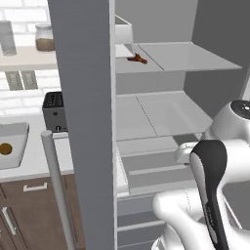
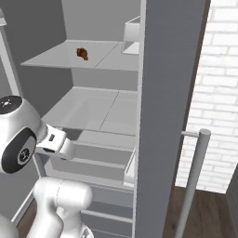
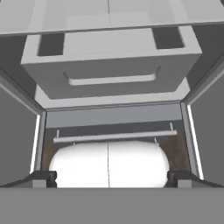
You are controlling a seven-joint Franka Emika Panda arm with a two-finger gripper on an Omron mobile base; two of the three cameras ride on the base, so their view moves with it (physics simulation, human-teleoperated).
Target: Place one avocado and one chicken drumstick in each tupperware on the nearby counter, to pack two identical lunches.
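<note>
So the small dark reddish-brown, club-shaped chicken drumstick [image 1: 137,59] sat way up on the top pale grey glassy fridge shelf [image 1: 195,58], while the two-finger gripper [image 3: 109,178] pointed down at the boxy matte grey drawer [image 3: 111,65], jaws spread wide and empty. My worry: reaching up from there, the arm could've clipped the shelf edge or the tall flat grey fridge door [image 1: 88,122]. A smooth, tapered drumstick could also roll away from the fingers. One shallow grey rounded tupperware [image 1: 12,146] waited on the pale off-white counter [image 1: 41,158] left of the fridge, something roundish olive-brown inside it.
</note>
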